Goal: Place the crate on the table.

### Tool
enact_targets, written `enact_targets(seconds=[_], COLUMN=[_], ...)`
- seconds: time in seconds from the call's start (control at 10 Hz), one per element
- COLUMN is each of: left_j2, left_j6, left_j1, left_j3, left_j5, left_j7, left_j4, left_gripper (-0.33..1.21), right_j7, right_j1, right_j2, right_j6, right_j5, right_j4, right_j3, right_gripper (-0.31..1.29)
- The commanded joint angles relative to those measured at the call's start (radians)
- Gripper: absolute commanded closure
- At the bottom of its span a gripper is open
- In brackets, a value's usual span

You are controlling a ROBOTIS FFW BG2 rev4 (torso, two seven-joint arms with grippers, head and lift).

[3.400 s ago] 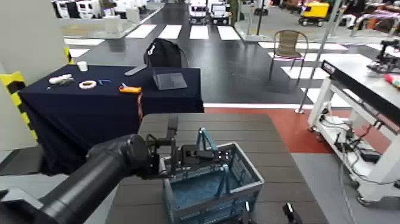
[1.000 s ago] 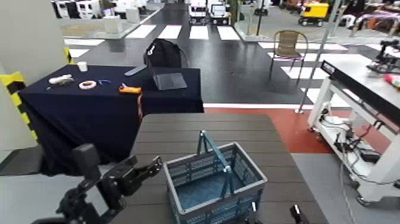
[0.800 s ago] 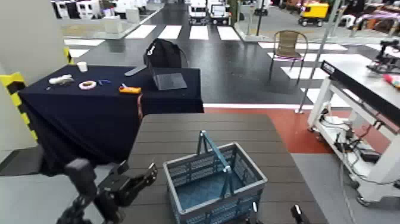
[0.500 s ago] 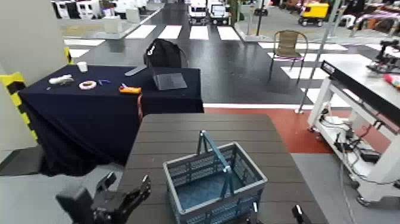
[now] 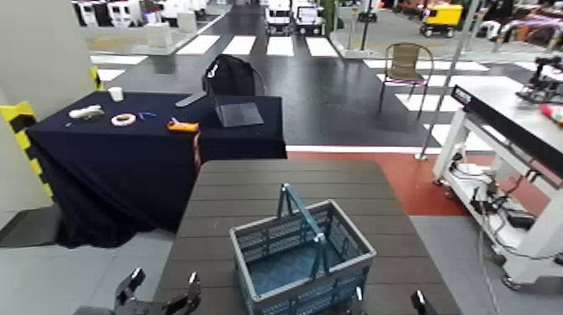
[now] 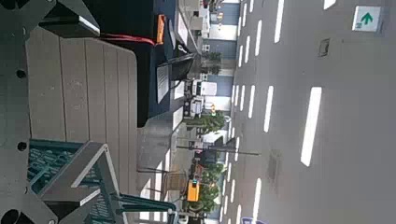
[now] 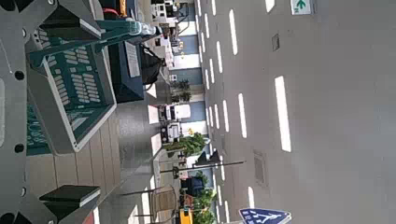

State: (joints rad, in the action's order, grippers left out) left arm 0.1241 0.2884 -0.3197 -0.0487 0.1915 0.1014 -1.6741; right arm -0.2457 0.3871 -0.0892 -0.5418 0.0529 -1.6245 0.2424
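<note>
The grey-blue crate [image 5: 302,255] stands on the dark brown slatted table [image 5: 285,180], near its front edge, with its teal hoop handle [image 5: 299,211] upright. Nothing holds it. My left gripper [image 5: 163,290] is open and empty at the bottom edge of the head view, off the table's left front corner, to the left of the crate. My right gripper [image 5: 387,300] is open and empty, just in front of the crate's right front corner. The crate also shows in the left wrist view [image 6: 56,166] and in the right wrist view [image 7: 70,84], between the right gripper's fingers [image 7: 79,198].
A table draped in navy cloth [image 5: 126,151] with a laptop and small items stands at the back left. A white-framed workbench [image 5: 511,109] is at the right. A chair [image 5: 408,63] stands farther back. Grey floor lies left of the brown table.
My left gripper let go of the crate's handle and the arm has drawn back and down to the left, almost out of view. The crate has stayed on the table.
</note>
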Motion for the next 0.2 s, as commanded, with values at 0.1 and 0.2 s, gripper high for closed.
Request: enact_targets(seconds=[0.1,0.2], left_j2=[0.0,0.0], left_j6=[0.023,0.025], left_j1=[-0.01,-0.01], left_j3=[-0.005,-0.005], left_j5=[-0.015,-0.015], left_j7=[-0.005,-0.005], left_j4=[-0.001,-0.001], left_gripper=[0.11,0.11], right_j7=[-0.003,-0.003], right_j1=[0.001,0.001], right_j2=[0.0,0.0], right_j6=[0.002,0.005], right_j5=[-0.011,-0.016], right_j4=[-0.003,-0.005], right_j3=[-0.006,-0.006], right_gripper=[0.13,0.13])
